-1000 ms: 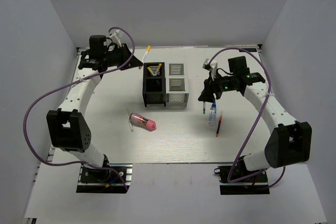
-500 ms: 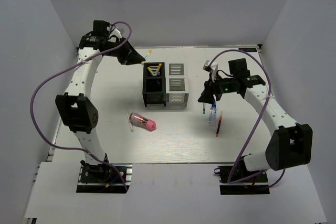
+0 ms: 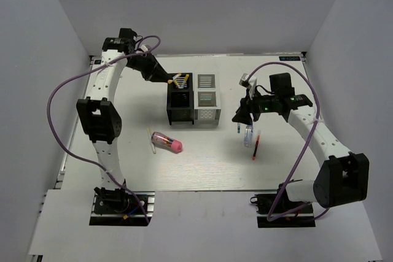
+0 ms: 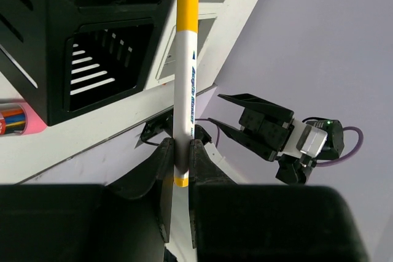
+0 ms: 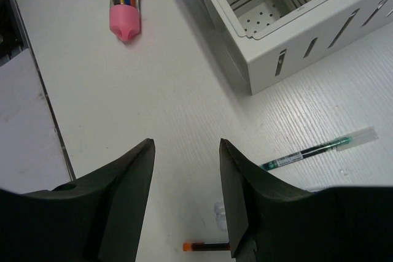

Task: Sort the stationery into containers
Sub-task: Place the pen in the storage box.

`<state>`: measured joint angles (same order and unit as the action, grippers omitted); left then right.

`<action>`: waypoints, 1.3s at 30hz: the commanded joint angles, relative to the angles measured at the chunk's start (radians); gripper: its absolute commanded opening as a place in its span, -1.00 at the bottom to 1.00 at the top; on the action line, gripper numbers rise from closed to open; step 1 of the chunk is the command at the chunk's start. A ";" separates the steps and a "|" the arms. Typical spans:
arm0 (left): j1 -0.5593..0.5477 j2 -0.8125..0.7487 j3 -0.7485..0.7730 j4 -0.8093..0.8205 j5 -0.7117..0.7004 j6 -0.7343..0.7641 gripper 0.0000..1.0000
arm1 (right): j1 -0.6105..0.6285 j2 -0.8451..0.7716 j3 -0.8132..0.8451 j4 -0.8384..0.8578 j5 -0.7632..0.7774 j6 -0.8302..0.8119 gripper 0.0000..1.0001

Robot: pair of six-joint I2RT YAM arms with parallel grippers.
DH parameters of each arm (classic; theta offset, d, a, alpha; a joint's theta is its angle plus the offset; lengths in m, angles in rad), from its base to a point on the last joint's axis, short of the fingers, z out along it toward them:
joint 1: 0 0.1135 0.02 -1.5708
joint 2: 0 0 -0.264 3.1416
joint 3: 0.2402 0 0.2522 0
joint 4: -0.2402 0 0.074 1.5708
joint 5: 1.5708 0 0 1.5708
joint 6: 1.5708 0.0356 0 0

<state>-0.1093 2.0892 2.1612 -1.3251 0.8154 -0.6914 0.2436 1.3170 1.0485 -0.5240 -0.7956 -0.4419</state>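
— Asking for a tally: how much of the stationery is sorted?

— Little, by my judgement. The black organizer (image 3: 180, 105) has some yellow-tipped pens leaning in its far cell. The silver-white organizer (image 3: 207, 98) touching it on the right shows nothing in the one cell my right wrist camera looks into. Out on the table (image 3: 209, 164) the pink-and-clear cylinder (image 3: 167, 142) lies near the front of the black organizer, with a thin white pen (image 3: 151, 142) just beside it. Over on the right, the green pen (image 5: 313, 150), the blue-capped bottle (image 3: 248, 136) and the red pen (image 3: 255, 145) lie close together. So five loose pieces are left, plus the one I carry.

— And your arms?

— My left arm is reached far out toward the back of the table, wrist turned at the black organizer. My left gripper (image 4: 178, 151) is pinched narrow on the lower end of a white pen with yellow ends (image 4: 186, 59), which sticks out from the fingers toward the organizers. From above I cannot tell whether its tip is over the far cell or just short of it, because it blends with the pens inside. My right gripper (image 5: 186, 151) hangs with its jaws well apart and nothing between them. It points down at bare table between the silver-white organizer and the green pen.
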 commanded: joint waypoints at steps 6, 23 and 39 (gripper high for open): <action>-0.004 0.012 0.003 -0.074 -0.004 0.024 -1.00 | -0.003 -0.044 -0.022 0.044 -0.017 0.012 0.05; -0.023 0.144 0.063 -0.054 -0.024 0.026 -0.72 | -0.003 -0.045 -0.031 0.052 -0.014 0.022 0.05; -0.023 0.030 0.223 0.165 -0.012 -0.100 1.00 | -0.012 -0.026 -0.016 0.050 -0.059 0.052 0.81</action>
<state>-0.1276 2.2597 2.3276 -1.2537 0.7750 -0.7631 0.2394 1.2968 1.0172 -0.4950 -0.7956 -0.4137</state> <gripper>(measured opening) 0.997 0.901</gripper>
